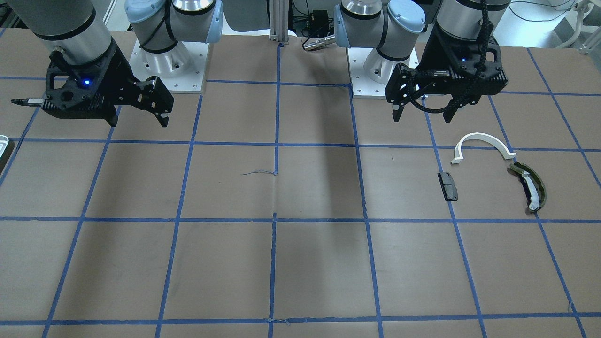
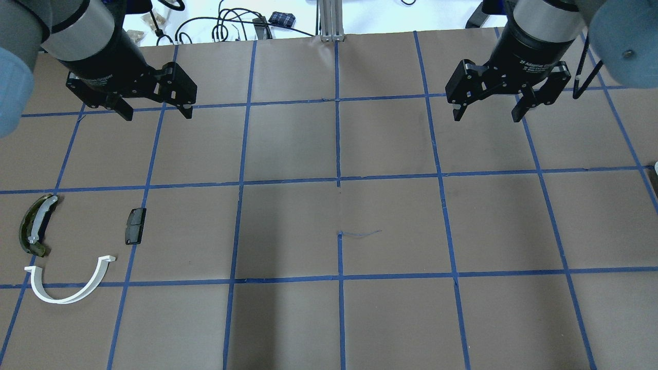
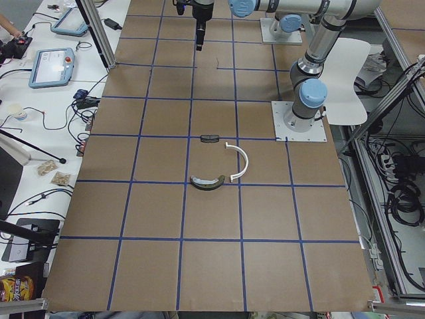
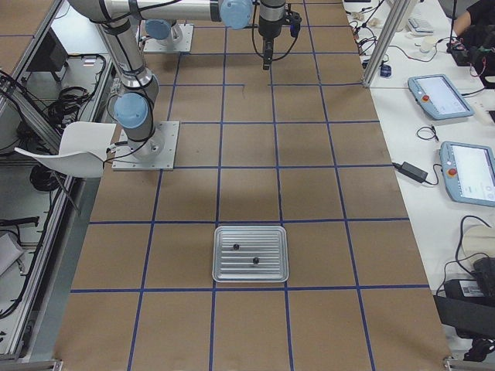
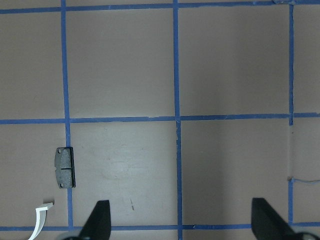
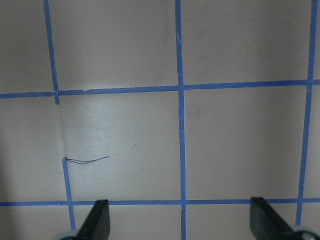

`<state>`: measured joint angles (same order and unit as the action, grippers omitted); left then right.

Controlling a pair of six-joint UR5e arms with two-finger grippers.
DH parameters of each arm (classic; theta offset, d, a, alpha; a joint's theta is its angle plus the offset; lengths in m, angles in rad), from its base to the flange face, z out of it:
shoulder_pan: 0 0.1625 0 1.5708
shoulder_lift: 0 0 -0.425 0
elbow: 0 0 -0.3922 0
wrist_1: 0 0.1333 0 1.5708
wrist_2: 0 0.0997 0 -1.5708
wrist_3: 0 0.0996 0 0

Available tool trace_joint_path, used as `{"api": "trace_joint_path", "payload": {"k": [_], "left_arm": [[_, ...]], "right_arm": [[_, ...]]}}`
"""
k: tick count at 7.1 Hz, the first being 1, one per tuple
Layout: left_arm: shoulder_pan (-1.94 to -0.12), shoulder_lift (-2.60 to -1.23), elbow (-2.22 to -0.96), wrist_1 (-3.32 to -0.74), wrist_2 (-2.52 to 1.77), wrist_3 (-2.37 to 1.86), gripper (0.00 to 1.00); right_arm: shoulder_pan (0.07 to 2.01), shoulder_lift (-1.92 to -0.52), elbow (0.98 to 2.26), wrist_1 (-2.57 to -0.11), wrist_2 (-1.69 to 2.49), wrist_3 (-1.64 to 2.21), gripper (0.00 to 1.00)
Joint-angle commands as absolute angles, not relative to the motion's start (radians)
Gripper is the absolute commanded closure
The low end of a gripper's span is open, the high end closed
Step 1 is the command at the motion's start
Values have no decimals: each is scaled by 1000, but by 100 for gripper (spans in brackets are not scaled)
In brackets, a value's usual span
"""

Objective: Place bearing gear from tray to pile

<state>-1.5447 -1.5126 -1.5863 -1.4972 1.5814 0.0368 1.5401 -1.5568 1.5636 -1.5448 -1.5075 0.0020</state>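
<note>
Silver rectangular metal tray, right end: two small dark parts, pointing unreadable. White plastic half-ring, olive curved shoe, black pad left. Left gripper, right gripper spread wide, empty.

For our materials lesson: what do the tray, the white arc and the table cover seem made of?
Tray: probably metal, silvery with a dull sheen.
White arc: likely plastic, smooth matte white.
Table cover: looks like brown paper, with visible creases and seams.
</note>
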Motion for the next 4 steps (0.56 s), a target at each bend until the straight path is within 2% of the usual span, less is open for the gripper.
{"api": "trace_joint_path", "payload": {"k": [1,4], "left_arm": [[-1545,-1509,-1588,-1497,1582,37,0],[-1545,-1508,-1588,-1497,1582,35,0]], "right_arm": [[1540,-1557,1574,-1552,-1508,2,0],[1540,-1559,1566,-1540,-1575,-3,0]]}}
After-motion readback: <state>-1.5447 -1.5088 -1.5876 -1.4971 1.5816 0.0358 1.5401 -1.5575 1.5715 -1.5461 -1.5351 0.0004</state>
